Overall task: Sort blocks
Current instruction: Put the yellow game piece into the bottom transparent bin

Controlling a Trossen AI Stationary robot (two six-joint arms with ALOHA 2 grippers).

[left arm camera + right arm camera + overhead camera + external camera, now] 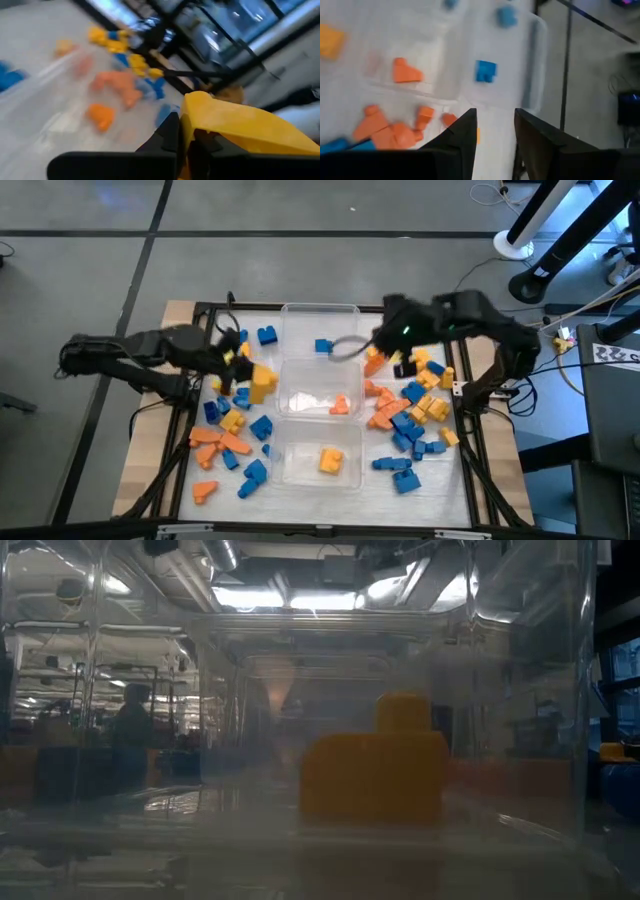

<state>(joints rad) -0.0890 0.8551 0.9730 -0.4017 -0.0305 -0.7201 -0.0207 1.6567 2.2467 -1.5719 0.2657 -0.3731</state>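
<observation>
So the left end effector (248, 376) is pinching a yellow block (262, 380), fingers pressed tight on it, and it sits just left of the middle tub (318, 391). From the left wrist view that yellow piece (240, 122) fills the lower right of the frame at the tips of the dark fingers, so it's clearly off the table.

The right end effector (383, 337) is over by the right edge of the far tub (320, 330), arm reaching in from the right. In the right wrist view its two fingers (465, 132) stand apart with a gap between them and nothing in it, so it's spread and empty.

Three clear tubs run in a column down the middle of the table (320, 500). Far one has a single blue block (323, 346), also seen from the right wrist (485, 70). Middle tub has one orange block (341, 406), near tub has one yellow block (330, 460), which is the big yellow lump in the low view (375, 775) seen through the tub wall.

The rest of the blocks are loose in two piles: a left pile (232, 442) of blue, orange and yellow mixed, and a right pile (410, 415) of the same mix, both lying on the table beside the tubs.

A person (130, 745) shows dimly in the room behind, well beyond the table.
</observation>
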